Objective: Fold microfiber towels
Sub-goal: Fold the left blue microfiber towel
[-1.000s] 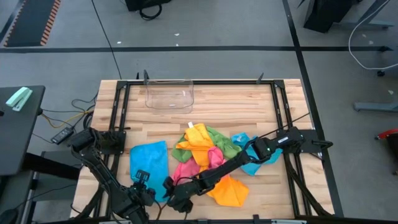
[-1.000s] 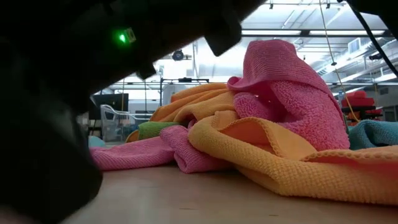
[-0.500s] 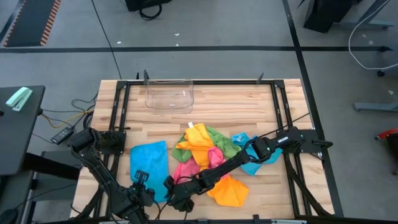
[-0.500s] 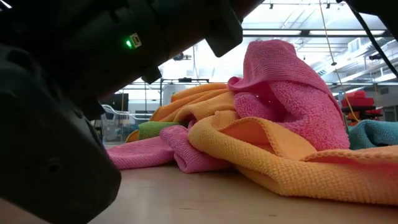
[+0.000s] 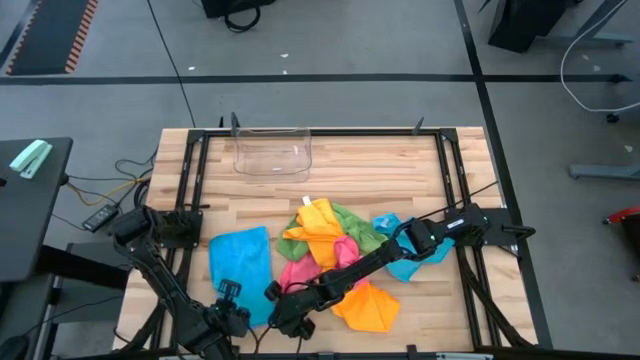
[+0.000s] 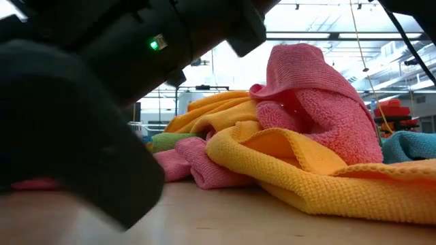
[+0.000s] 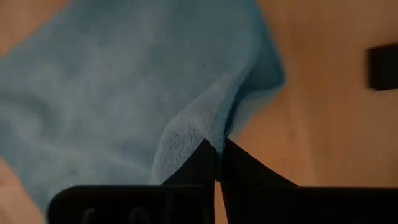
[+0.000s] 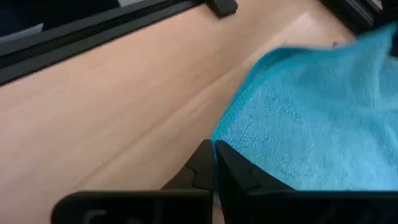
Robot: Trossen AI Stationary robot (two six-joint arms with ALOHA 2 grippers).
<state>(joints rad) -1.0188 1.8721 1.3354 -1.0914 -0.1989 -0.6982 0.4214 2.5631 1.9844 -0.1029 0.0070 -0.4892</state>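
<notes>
A blue towel [image 5: 240,258] lies spread flat on the wooden table, left of centre. Both of my grippers are at its near edge. My left gripper [image 5: 228,298] is shut on its near left part. My right gripper [image 5: 275,298] has reached across from the right and is shut at its near right corner. Right of the blue towel is a heap of loose towels: orange-yellow [image 5: 318,222], green [image 5: 355,228], pink [image 6: 306,88] and another blue one [image 5: 400,250]. The arm bodies hide the blue towel's near edge in the high view. My left gripper pinches a raised ridge of the blue towel [image 7: 198,127] between its two fingertips, close to the towel's edge. The cloth is drawn up into a small peak at the tips, and the rest lies flat on the table. My right gripper is shut at the blue towel's corner [image 8: 225,132], with the cloth's edge meeting the fingertips low over the wood. How many layers it has I cannot tell. The rest of the towel lies flat.
A clear plastic bin [image 5: 272,152] stands at the far edge, left of centre. A black metal frame [image 5: 190,180] runs along the table's sides. An orange-yellow towel [image 5: 368,308] lies near the front edge under my right arm. Bare wood shows at the far right.
In the low view, the dark arm mass close to the camera has come farther to the right. It now covers more of the pink towel's flat part. The towels have kept still.
</notes>
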